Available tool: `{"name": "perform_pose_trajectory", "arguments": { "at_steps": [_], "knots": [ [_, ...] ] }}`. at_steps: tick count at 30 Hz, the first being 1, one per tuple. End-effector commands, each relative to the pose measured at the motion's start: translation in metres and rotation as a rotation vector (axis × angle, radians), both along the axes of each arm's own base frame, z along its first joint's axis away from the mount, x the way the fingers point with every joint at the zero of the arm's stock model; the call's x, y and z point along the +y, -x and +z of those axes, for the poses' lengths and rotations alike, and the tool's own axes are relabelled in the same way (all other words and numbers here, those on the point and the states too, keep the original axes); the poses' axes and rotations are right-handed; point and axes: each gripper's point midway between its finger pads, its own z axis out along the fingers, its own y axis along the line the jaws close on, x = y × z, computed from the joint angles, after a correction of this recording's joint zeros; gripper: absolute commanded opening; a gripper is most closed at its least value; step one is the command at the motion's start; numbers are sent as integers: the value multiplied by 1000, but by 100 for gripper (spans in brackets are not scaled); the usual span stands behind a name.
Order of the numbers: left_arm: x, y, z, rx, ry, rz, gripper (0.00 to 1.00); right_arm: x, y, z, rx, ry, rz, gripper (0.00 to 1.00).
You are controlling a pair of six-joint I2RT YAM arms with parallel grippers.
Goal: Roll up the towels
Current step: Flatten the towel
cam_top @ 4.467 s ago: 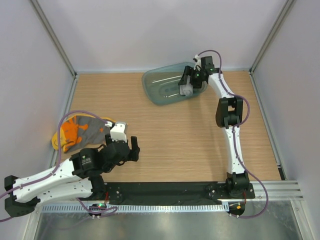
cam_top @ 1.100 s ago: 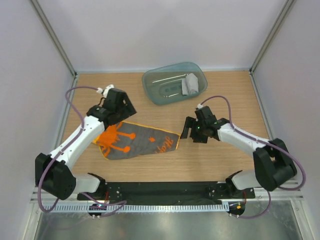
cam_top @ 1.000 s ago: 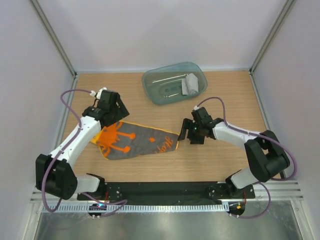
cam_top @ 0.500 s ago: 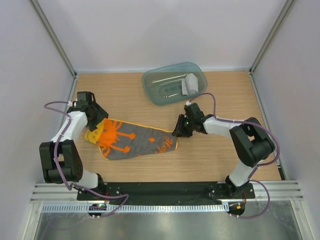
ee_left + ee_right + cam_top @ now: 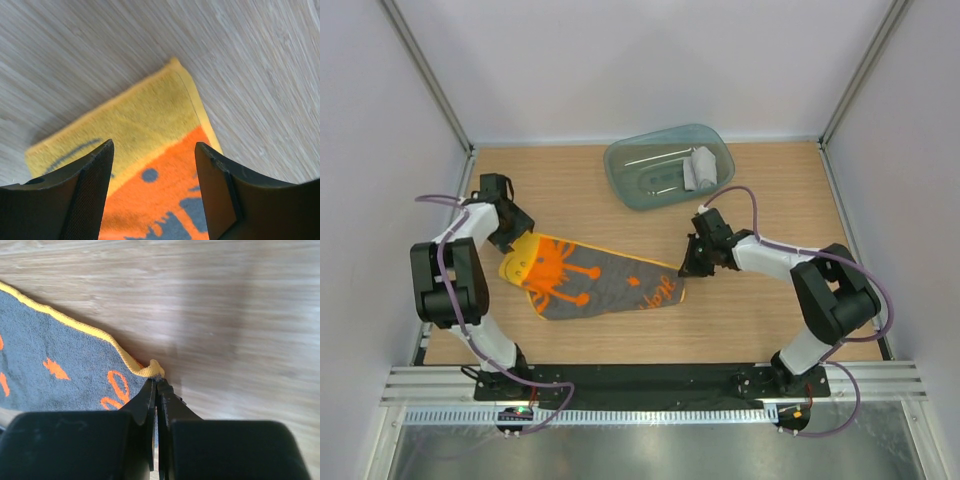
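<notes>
Update: the right gripper (image 5: 156, 383) was wide apart a second ago, and now we see its jaws pinched tight on the right corner of the grey terry towel with yellow trim and orange cartoon print (image 5: 605, 282), lying flat on the wooden surface (image 5: 600, 200). We reckon rolling can start. The left gripper (image 5: 154, 150) hovers over the yellow end, jaws spread. Count: two towels, with the plain grey rolled towel (image 5: 701, 168) in the one translucent teal plastic tray (image 5: 650, 182).

The spread towel (image 5: 605, 283) is grey with orange print, yellow border and yellow end; the rolled towel (image 5: 701, 168) is pale grey, the tray (image 5: 625, 178) translucent teal.
</notes>
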Motion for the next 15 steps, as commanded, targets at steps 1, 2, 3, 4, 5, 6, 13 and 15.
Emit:
{"name": "perform_pose_trajectory", "arguments": {
  "at_steps": [1, 2, 3, 4, 5, 6, 13, 15],
  "knots": [
    [15, -26, 12, -56, -56, 20, 66, -20, 5, 12, -38, 95, 3, 1],
    [18, -30, 14, -57, -68, 24, 66, -23, 5, 15, -47, 104, 0, 1],
    [19, -31, 12, -49, -70, 24, 66, -26, 6, 16, -50, 123, 7, 1],
    [16, -33, 9, -48, -58, 18, 66, -27, 6, 17, -54, 127, 11, 1],
    [14, -35, 7, -49, -47, 10, 65, -28, 6, 18, -56, 129, 14, 1],
    [12, -41, 8, -71, -40, 2, 63, -28, 7, 17, -50, 132, 21, 1],
    [-6, -62, -4, -82, -14, -80, 62, -24, 10, 8, -22, 125, 40, 1],
    [-15, -69, -8, -84, 4, -118, 62, -24, 9, 7, -21, 124, 37, 1]
  ]
}}
